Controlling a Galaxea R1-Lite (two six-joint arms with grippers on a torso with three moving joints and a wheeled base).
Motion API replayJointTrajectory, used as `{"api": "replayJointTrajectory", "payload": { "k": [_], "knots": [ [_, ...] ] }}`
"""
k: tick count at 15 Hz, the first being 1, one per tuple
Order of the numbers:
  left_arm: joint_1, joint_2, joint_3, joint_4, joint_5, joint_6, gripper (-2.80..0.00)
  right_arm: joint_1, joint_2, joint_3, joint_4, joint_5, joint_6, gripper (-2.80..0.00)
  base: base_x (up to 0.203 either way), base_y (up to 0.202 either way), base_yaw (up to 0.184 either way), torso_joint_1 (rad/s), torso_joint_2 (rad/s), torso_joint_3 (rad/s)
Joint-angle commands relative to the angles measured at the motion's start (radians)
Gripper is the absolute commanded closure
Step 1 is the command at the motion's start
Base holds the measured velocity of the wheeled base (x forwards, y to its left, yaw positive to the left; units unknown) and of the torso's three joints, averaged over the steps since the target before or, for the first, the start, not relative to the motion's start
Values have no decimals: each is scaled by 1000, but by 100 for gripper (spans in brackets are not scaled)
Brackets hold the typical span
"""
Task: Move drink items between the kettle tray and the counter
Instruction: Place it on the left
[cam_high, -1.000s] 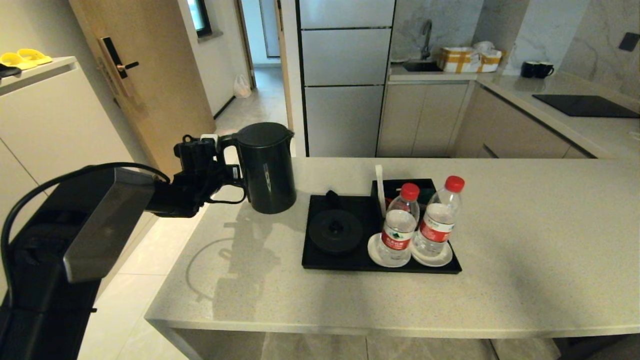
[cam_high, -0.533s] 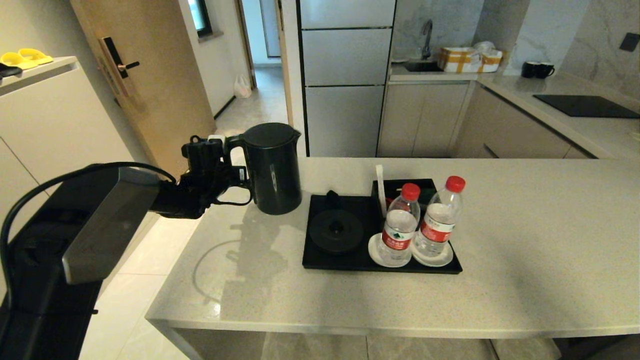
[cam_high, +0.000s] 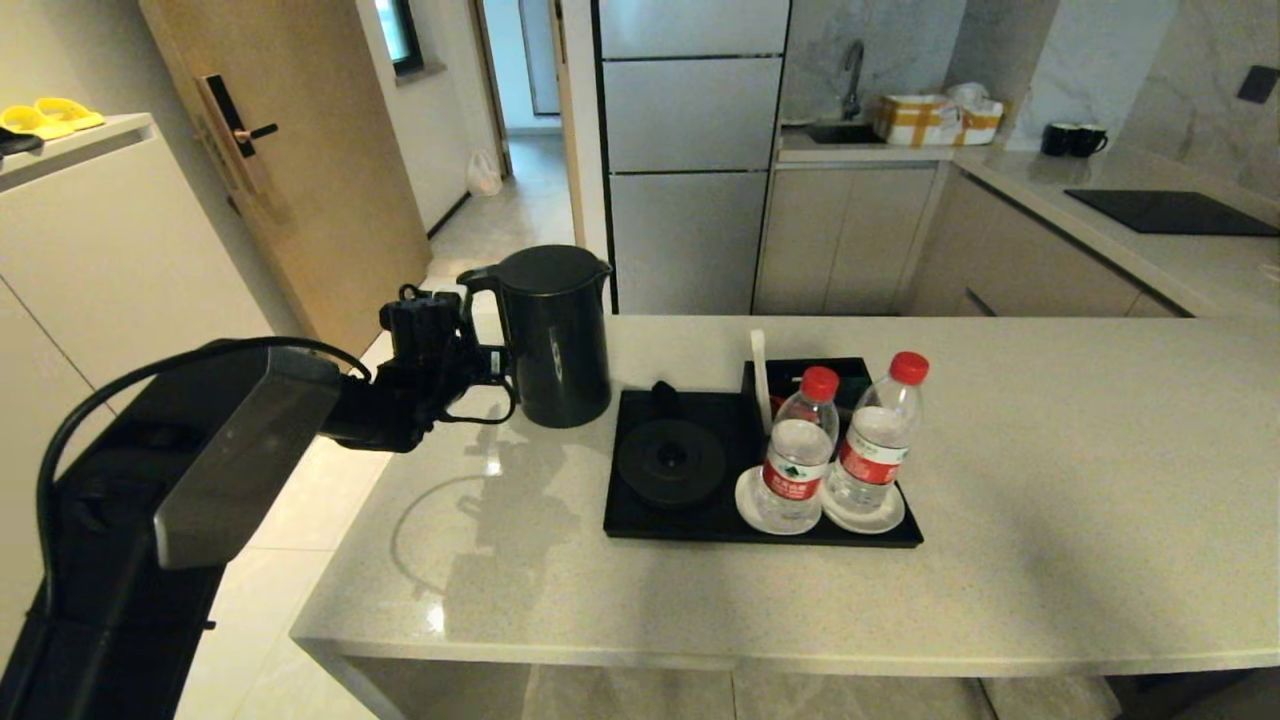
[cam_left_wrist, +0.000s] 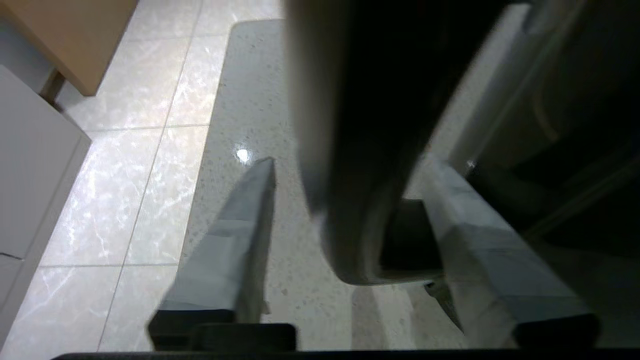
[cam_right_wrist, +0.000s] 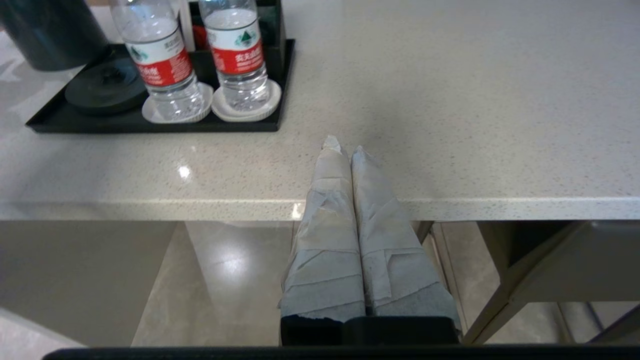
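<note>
Since a second ago the black electric kettle (cam_high: 553, 335) has travelled rightward with the left pincer (cam_high: 478, 365), closer to the kettle tray (cam_high: 640, 525). It now stands or hangs just beside the tray's left edge; whether its foot touches the bench (cam_high: 1050, 500) is unclear. The pincer is opening around the loop handle (cam_left_wrist: 370, 220). To finish well, I would keep the kettle upright, carry it over the round base (cam_high: 670, 462), and lower it straight and centred. Tall, matte-dark, lidded, it looks top-heavy. Two red-capped water bottles (cam_high: 795, 450) sit on the saucers. The right pincer (cam_right_wrist: 345, 150), tips pressed together, waits at the bench's near edge.
</note>
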Motion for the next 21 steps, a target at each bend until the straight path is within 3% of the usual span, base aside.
{"api": "replayJointTrajectory", "payload": {
  "k": [1, 6, 11, 21],
  "knots": [
    [0, 6, 1, -14, 2, -1, -280, -1, -2, 0, 0, 0, 0, 0, 0, 0, 0, 0, 0, 0],
    [3, 1, 9, -67, -1, -1, -280, -1, -2, 0, 0, 0, 0, 0, 0, 0, 0, 0, 0, 0],
    [3, -75, 95, -91, -38, -4, -280, -1, -2, 0, 0, 0, 0, 0, 0, 0, 0, 0, 0, 0],
    [2, -140, 140, -115, -38, -4, -280, -1, -2, -2, 0, 0, 0, 0, 0, 0, 0, 0, 0, 0]
  ]
}}
